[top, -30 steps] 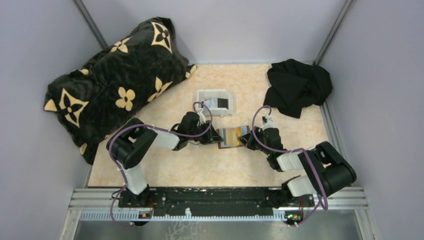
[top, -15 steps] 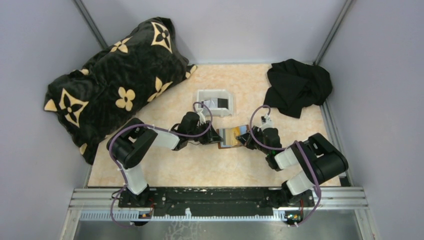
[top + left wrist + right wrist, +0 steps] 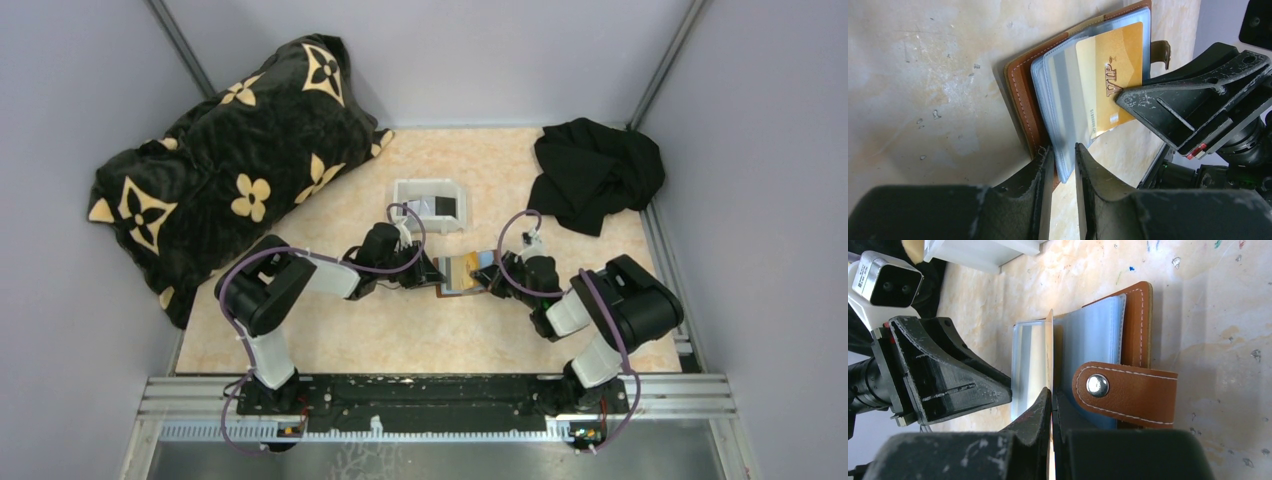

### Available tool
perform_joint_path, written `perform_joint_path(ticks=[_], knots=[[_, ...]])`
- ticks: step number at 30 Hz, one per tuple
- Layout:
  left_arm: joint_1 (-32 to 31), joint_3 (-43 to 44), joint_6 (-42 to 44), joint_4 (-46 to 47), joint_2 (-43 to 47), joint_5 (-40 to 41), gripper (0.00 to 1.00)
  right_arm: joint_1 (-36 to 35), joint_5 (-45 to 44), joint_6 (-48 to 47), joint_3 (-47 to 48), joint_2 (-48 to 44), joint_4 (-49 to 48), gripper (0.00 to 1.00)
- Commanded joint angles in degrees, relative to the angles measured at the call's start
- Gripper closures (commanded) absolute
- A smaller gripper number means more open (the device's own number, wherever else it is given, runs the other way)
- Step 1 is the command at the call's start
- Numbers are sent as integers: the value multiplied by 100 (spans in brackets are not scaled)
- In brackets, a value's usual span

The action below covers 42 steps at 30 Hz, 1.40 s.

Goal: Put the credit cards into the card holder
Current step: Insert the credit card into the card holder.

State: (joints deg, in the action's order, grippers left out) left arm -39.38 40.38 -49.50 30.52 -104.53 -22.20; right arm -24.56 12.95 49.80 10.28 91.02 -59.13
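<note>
Brown leather, stitched in white, the card holder [image 3: 462, 272] lies open near the middle of the worktop [image 3: 400, 340], directly between the two grippers. The left gripper [image 3: 1063, 150] meets it from the left. Its jaws are closed down to a narrow gap on the near corner of the clear sleeves [image 3: 1068, 90] and the leather edge beside them, and both pads touch what lies between. The right gripper [image 3: 1052, 395] comes in from the right with its jaws pressed together on a gold card [image 3: 1110, 75]. That card stands on edge in the right wrist view and lies partly inside a sleeve in the left wrist view. Just right of those fingers, the holder's strap [image 3: 1125, 390] with its metal snap sticks up at the cover's edge. Toward the far edge sits a white tray [image 3: 410, 190] with a dark card [image 3: 447, 207] in it; anything else inside is too small to tell. From above, both sets of fingertips are hidden under the wrists. How deep the card sits in the sleeve cannot be made out.
</note>
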Motion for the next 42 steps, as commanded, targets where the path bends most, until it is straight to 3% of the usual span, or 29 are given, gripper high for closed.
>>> perform_joint_path(ticks=[1,7,16,25,42], knots=[[-44,66,108,-230,-206,26,72,-1,84,13,61,307,-264,100],[-44,94,138,-265,-206,48,73,-16,137,117,27,696,-475,100],[-44,146,167,-306,-217,61,75,-258,96,-109,228,501,222,100],[-44,132,176,-345,-198,143,79,-461,-185,-521,531,-85,1358,75],[-35,115,122,-450,-194,316,89,-462,-697,-1113,776,-989,2635,66]])
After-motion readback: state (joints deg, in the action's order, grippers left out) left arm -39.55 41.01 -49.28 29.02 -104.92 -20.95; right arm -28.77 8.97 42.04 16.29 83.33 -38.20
